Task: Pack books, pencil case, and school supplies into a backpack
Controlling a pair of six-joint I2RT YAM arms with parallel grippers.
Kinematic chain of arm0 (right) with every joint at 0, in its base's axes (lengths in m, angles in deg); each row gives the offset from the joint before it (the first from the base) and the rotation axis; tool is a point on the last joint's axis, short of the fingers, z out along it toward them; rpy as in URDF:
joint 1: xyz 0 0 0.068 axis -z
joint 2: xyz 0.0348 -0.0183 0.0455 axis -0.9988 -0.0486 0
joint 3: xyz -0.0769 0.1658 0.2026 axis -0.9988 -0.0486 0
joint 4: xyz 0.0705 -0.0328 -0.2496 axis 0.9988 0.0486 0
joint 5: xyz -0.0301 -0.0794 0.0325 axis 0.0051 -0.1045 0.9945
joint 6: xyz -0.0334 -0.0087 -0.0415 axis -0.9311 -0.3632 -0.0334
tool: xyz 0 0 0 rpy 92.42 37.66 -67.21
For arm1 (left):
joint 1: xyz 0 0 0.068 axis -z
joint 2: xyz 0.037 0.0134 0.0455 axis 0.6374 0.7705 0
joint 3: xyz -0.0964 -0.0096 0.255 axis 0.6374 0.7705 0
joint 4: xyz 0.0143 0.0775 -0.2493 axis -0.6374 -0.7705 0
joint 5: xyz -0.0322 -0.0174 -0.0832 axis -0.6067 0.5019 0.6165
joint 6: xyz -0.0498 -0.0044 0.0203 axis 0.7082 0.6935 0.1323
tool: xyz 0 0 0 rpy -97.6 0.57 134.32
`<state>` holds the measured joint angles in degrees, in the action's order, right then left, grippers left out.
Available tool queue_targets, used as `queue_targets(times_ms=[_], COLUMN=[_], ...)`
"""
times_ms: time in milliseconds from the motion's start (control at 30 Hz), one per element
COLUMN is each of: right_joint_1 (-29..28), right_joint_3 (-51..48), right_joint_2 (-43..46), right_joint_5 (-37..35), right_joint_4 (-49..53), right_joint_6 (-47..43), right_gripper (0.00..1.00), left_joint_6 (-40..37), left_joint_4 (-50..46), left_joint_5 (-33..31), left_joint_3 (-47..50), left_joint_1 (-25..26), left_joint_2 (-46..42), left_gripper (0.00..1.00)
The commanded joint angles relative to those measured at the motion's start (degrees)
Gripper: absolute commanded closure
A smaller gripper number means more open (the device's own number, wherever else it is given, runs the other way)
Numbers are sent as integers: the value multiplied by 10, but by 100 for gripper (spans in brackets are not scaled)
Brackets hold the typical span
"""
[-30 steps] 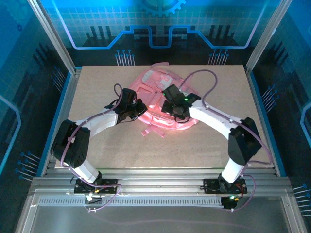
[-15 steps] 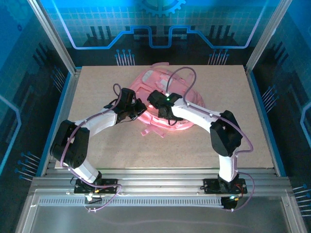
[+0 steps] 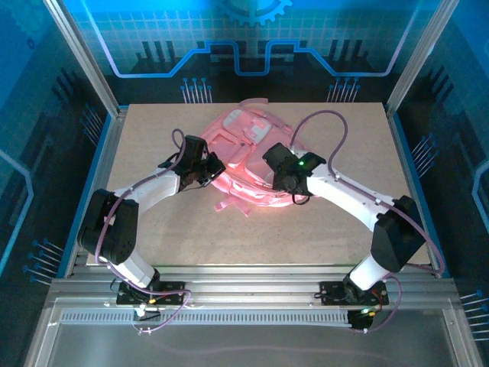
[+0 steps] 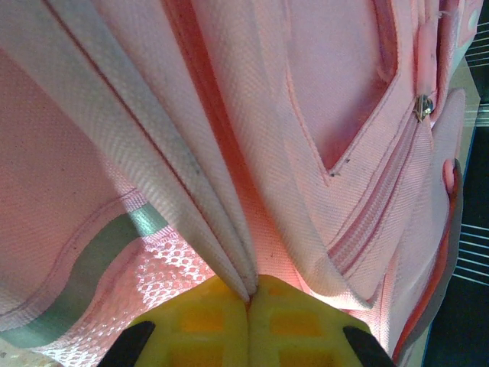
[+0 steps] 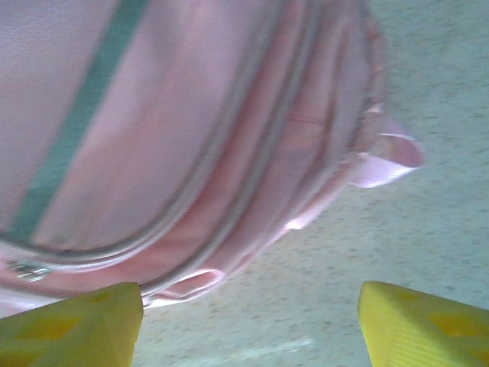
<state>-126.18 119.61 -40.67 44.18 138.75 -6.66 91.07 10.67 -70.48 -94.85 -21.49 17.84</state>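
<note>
Left wrist view: a fold of the pink backpack (image 4: 229, 138), lying centrally on the table (image 3: 199, 229), is pinched by the left gripper (image 4: 248, 302). The right gripper (image 5: 250, 317) is spread wide beside its zipped edge. Soft, floppy fabric is judged best gripped at seams.

- The backpack (image 3: 248, 153) lies flat on the table (image 3: 153, 222), in its far half, about midway between left and right.
- Its straps (image 3: 238, 205) trail from its near edge onto the table.
- The left gripper (image 3: 214, 170) sits at the backpack's left edge (fingertips pinched together on a fold of its fabric).
- The right gripper (image 3: 281, 180) is over the backpack's near right side, jaws apart, with the backpack's rim and bare table ahead of them.
</note>
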Motion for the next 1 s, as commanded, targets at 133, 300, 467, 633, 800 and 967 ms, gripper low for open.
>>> queue_targets(times_ms=[133, 300, 467, 633, 800, 967], right_joint_1=[-30, -46, -52, -49, -25, 4], right_joint_3=[27, 122, 183, 167, 56, -11], right_joint_2=[-33, -130, -209, -217, -132, -69], right_joint_5=[60, 1, -48, -89, -98, -90], right_joint_4=[-82, -37, 14, 67, 47, 42], right_joint_6=[31, 4, -9, -14, -26, -71], right_gripper=[25, 22, 22, 22, 22, 22], left_joint_6=[-16, -12, -14, -20, -33, -46], left_joint_4=[3, 5, 2, 3, 1, -7], left_joint_5=[-9, -4, -13, -25, -32, -38], left_joint_3=[-15, -12, -11, -14, -24, -39], left_joint_1=[-2, -2, -3, -7, -26, -43], left_joint_2=[-35, -37, -45, -41, -20, -4], left_gripper=[100, 100, 100, 100, 100, 100])
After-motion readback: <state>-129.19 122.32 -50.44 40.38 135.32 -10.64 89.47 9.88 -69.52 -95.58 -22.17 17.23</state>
